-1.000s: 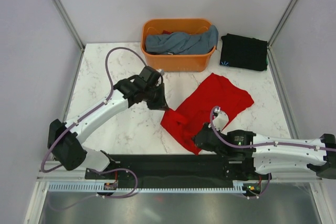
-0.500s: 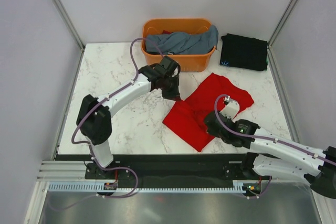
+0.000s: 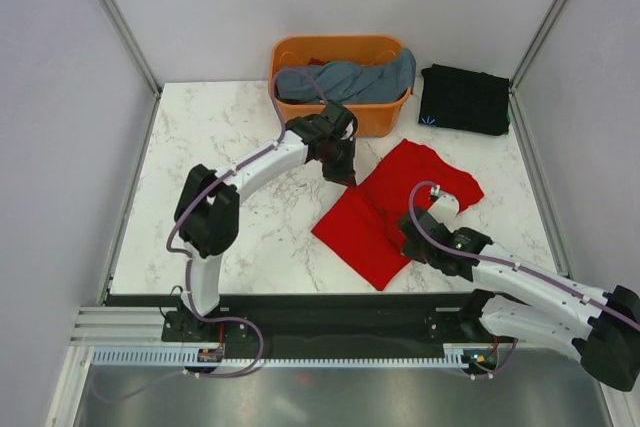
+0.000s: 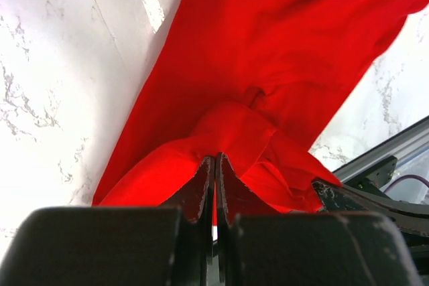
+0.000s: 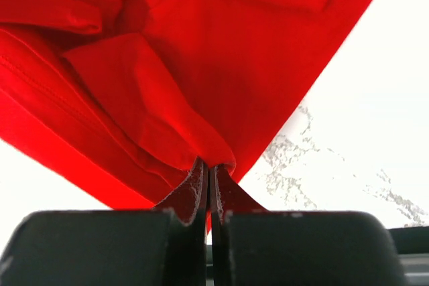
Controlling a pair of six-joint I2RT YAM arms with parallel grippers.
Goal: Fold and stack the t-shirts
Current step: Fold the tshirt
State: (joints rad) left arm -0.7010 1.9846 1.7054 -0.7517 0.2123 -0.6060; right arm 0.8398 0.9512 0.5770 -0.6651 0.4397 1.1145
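Note:
A red t-shirt lies half folded on the marble table, right of centre. My left gripper is shut on the shirt's far left edge; the left wrist view shows the red cloth pinched between the closed fingers. My right gripper is shut on the shirt's near right edge; the right wrist view shows a fold of red cloth pinched at the fingertips. A folded black t-shirt lies at the back right. Blue-grey t-shirts fill the orange basket.
The orange basket stands at the back centre, just behind my left gripper. Grey walls and metal posts border the table on three sides. A black rail runs along the near edge. Bare marble shows at the left.
Both grippers have carried the red shirt's near edge away from me and to the right, folding it over itself. The left arm has stretched far toward the basket.

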